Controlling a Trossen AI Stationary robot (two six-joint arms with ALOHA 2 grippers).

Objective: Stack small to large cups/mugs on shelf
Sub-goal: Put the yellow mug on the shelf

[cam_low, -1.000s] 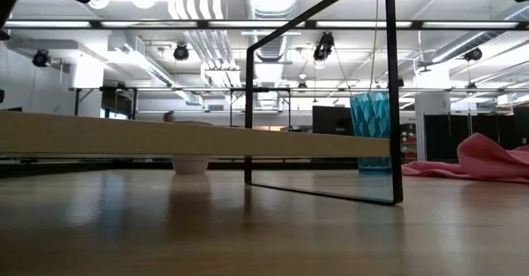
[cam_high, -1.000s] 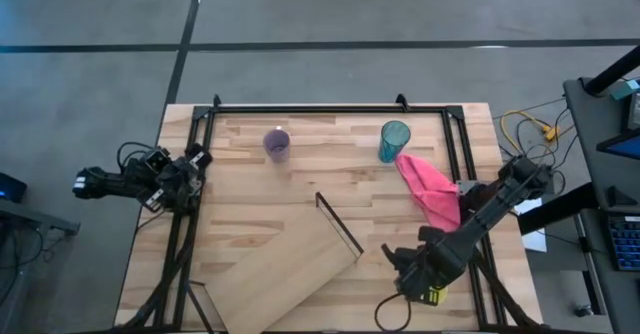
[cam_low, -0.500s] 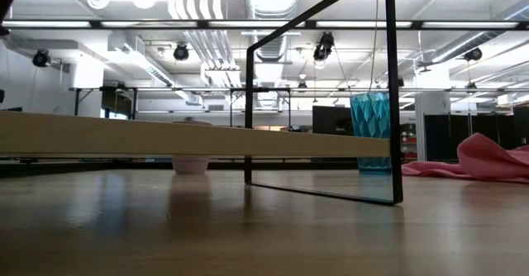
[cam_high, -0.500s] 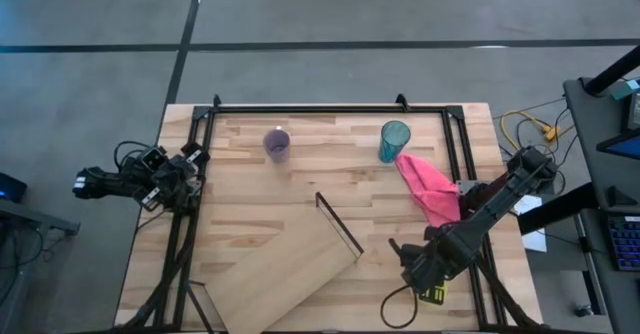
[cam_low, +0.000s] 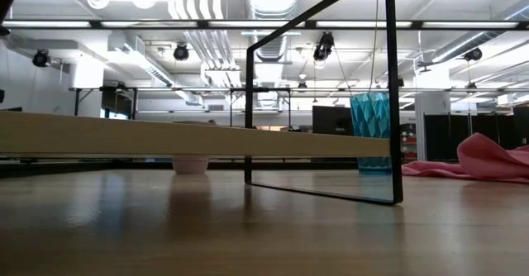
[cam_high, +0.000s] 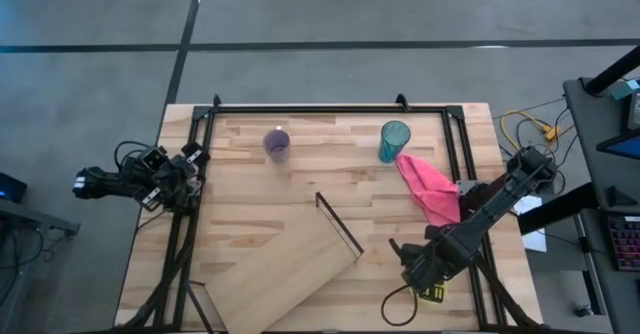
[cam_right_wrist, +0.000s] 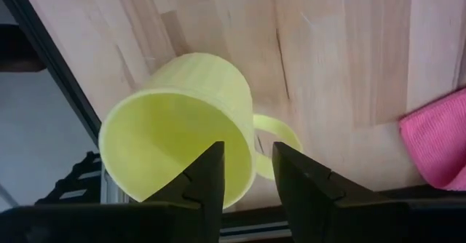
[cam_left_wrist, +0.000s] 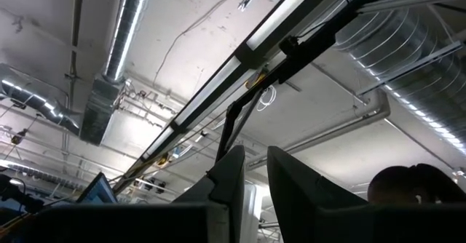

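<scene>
The small yellow mug stands upright near the table's near right corner, with its handle to one side. In the high view only a bit of the yellow mug shows under the arm. My right gripper is over it, open, with one finger inside the rim and one outside by the handle. The purple cup and the teal tumbler stand upright near the far edge. The shelf board lies slantwise on the table, its dark frame upright at its far end. My left gripper rests nearly shut above the table's left side. My right gripper comes from above, pointing down, with the mug's wall beside the handle between its two fingers, one inside and one outside. Whether the fingers touch the wall I cannot tell.
A pink cloth lies just right of the teal tumbler, its edge in the right wrist view as pink cloth. A dark metal rail runs along the right side, close to the mug. A person's head shows beyond the left gripper.
My right arm shifted a little toward the table's right edge over the mug, then held still. Cups, shelf and cloth stayed where they were.
</scene>
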